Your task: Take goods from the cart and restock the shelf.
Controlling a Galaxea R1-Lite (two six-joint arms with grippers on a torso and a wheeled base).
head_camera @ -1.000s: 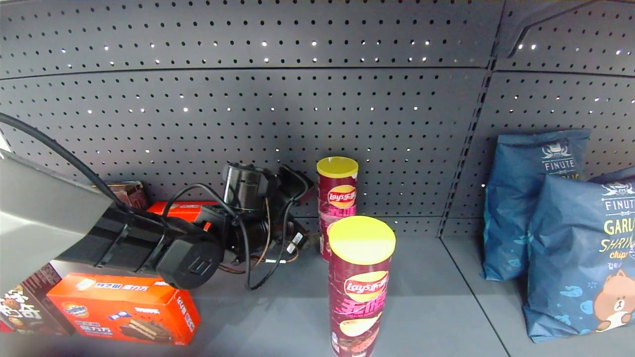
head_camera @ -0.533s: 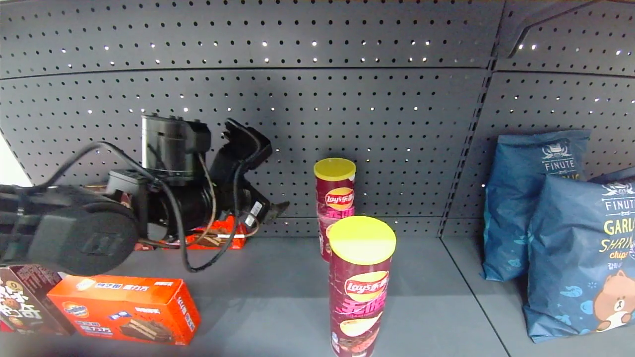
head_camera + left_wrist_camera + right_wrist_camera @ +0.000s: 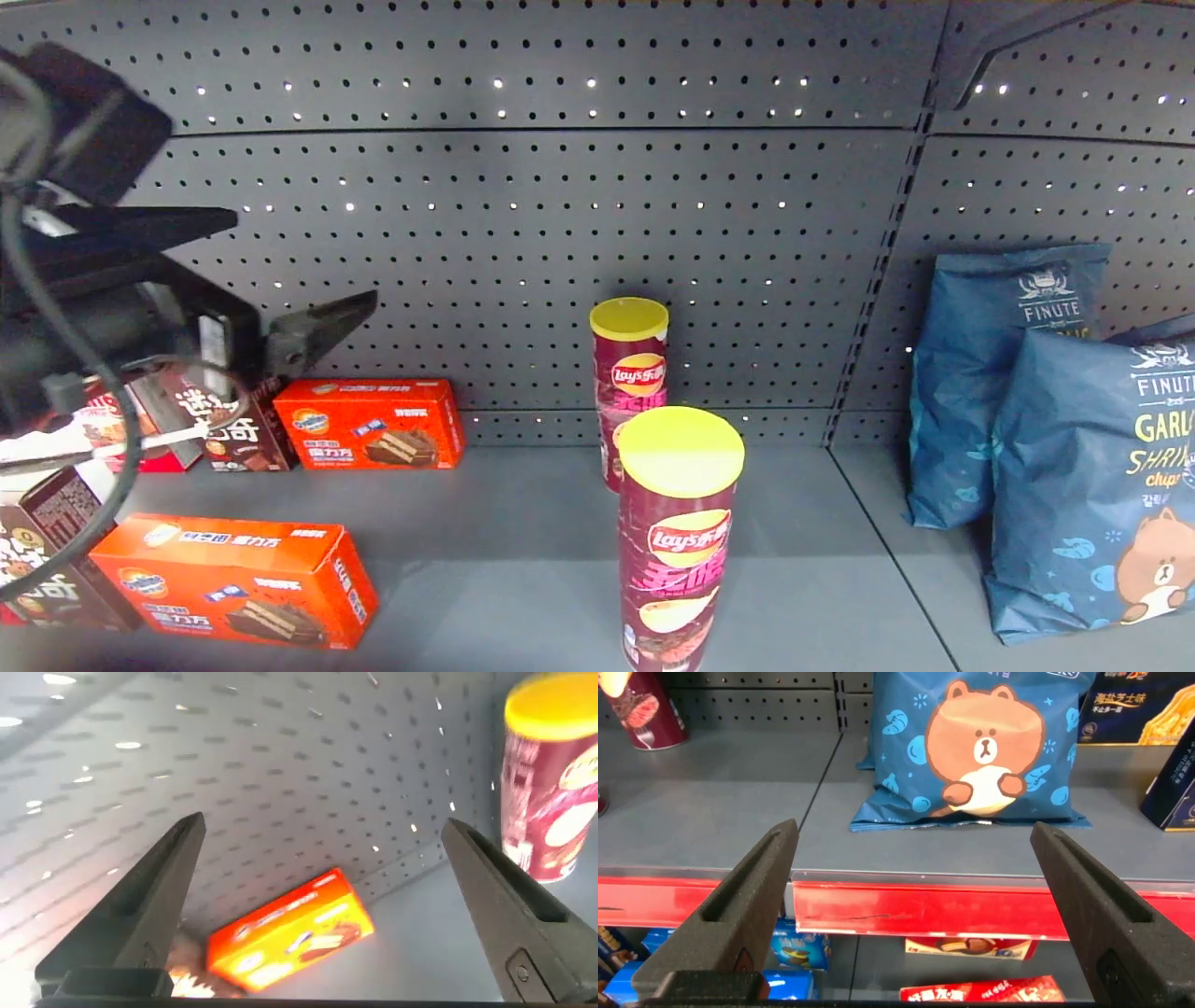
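Observation:
My left gripper [image 3: 303, 257] hangs open and empty at the shelf's left end, above and to the left of an orange biscuit box [image 3: 369, 423] that lies against the pegboard back wall. In the left wrist view the same gripper [image 3: 322, 835] frames that orange box [image 3: 290, 933], with a chips can [image 3: 551, 775] off to one side. A second orange box [image 3: 233, 581] lies near the shelf's front. My right gripper [image 3: 915, 840] is open and empty in front of a shelf edge, facing a blue bear snack bag [image 3: 980, 747].
Two maroon chips cans with yellow lids stand mid-shelf, one in front [image 3: 680, 537] and one behind [image 3: 631, 359]. Blue snack bags [image 3: 1092, 476] fill the right bay. Brown boxes [image 3: 224, 425] sit at the far left. Bare shelf floor [image 3: 504, 551] lies between the boxes and the cans.
My left arm has pulled back to the left and upward, away from the cans, uncovering the orange box at the back wall. The cans and bags have not moved.

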